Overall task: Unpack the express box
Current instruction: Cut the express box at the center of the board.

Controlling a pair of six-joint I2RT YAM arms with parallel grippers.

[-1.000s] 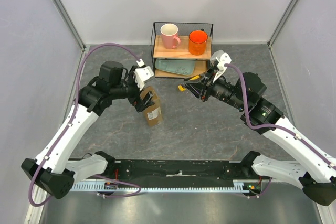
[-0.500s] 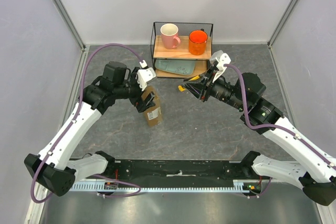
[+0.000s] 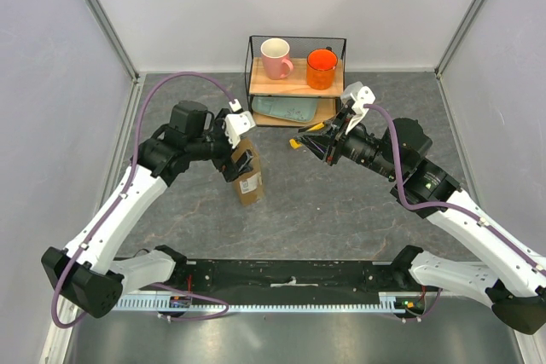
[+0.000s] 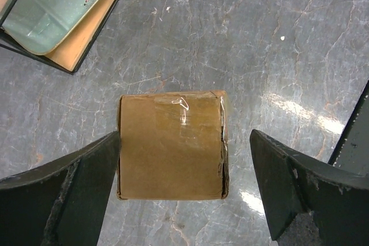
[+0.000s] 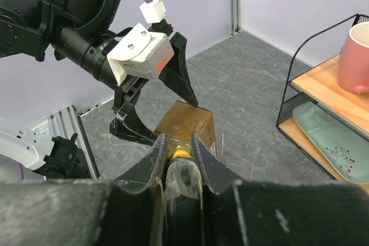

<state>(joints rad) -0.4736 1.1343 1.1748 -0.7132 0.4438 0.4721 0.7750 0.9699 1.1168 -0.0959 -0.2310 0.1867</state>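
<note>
Our left pincer hangs released, the express box standing between its fingers, likely for steadying. Our right pincer grasps the yellow utility knife, presumably for cutting the tape.

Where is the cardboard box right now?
In the top view the express box sits left of centre on the table, straddled by the open left pincer, in front of the wire shelf.

On surface: express box left of centre, before rack. On rack: two mugs on top shelf, dish on lower shelf.
</note>
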